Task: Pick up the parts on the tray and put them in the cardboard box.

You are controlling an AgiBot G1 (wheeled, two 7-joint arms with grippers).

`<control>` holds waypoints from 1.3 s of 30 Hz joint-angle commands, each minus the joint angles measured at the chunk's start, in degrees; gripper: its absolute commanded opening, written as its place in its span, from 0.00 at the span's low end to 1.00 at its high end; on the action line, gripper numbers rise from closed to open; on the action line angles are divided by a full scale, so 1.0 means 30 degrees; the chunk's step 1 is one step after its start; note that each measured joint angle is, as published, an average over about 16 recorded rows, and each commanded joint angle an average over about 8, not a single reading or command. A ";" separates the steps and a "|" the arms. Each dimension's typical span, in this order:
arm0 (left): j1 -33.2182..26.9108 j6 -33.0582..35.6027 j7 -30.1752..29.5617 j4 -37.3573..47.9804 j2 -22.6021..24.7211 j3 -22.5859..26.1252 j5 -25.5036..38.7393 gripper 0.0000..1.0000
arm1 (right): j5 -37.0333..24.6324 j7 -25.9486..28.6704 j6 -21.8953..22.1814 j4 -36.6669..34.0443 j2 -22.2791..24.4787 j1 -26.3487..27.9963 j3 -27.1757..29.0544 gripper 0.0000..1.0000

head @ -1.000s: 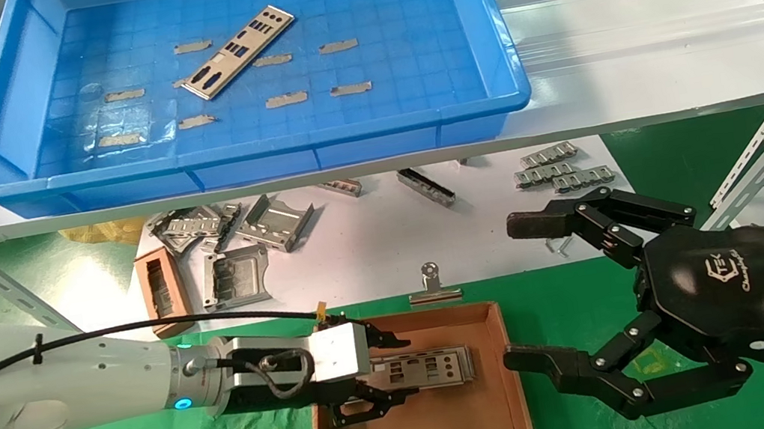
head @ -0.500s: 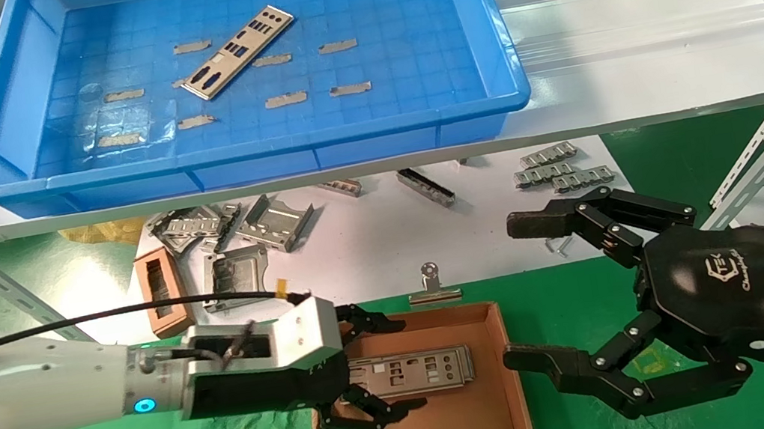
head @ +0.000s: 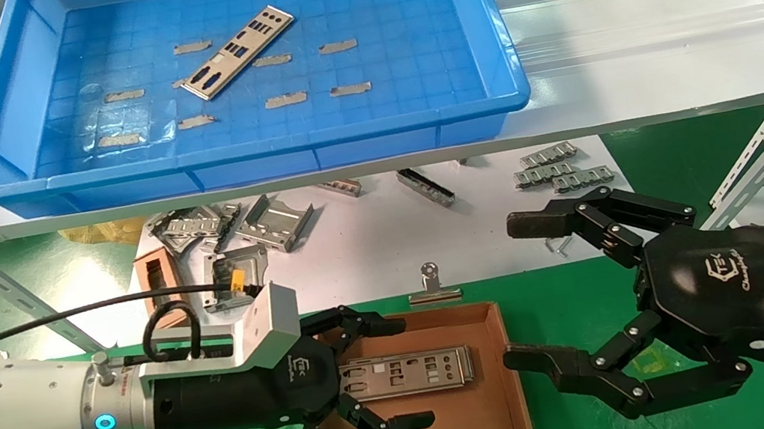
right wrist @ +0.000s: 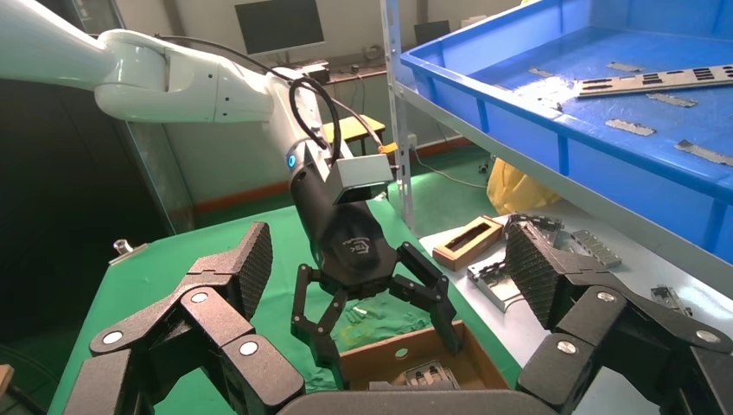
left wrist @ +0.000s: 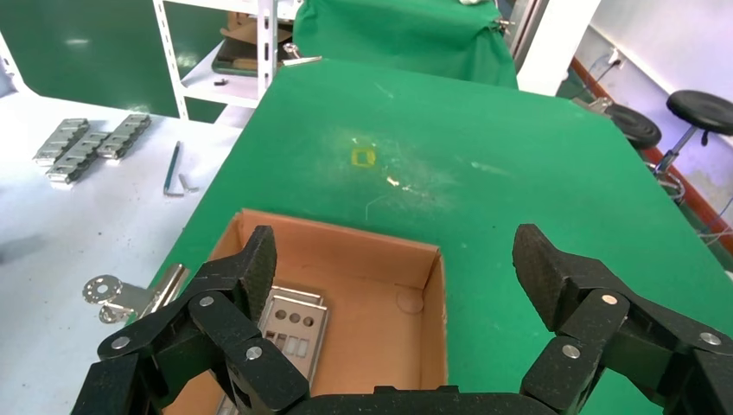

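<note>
One silver plate (head: 238, 52) lies slantwise on the floor of the blue tray (head: 243, 148) on the shelf. Two more plates lie stacked flat in the cardboard box (head: 501, 378) on the green mat. My left gripper (head: 411, 371) is open and empty, with its fingers spread over the box's left half, one on each side of those plates. The left wrist view shows the gripper (left wrist: 398, 259) above the box (left wrist: 363, 251) and the plates (left wrist: 294, 324). My right gripper (head: 515, 293) is open and empty, just right of the box.
Grey tape scraps (head: 285, 99) dot the tray floor. Folded grey brackets (head: 270, 224), a brown block with a recess (head: 163, 292), silver strips (head: 557, 169) and a binder clip (head: 432, 286) lie on the white sheet behind the box. The shelf edge overhangs them.
My left gripper has opened wide, let go of a plate in the box and drawn back to the left. The plate now lies flat. The right arm has not moved.
</note>
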 commanded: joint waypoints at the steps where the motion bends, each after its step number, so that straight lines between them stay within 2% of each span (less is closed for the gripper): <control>1: -0.0033 -0.0160 0.0083 -0.0016 0.0057 0.0077 0.0168 1.00 | 0.0000 0.0000 0.0000 0.0000 0.0000 0.0000 0.0000 1.00; 7: 0.0400 -0.0184 -0.0405 -0.0969 -0.0493 -0.0652 0.0026 1.00 | 0.0000 0.0000 0.0001 -0.0001 0.0000 0.0000 0.0000 1.00; 39: 0.3994 -0.0150 -0.4531 -0.8858 -0.5073 -0.6750 -0.1237 1.00 | 0.0000 0.0000 0.0001 -0.0001 0.0000 0.0000 0.0000 1.00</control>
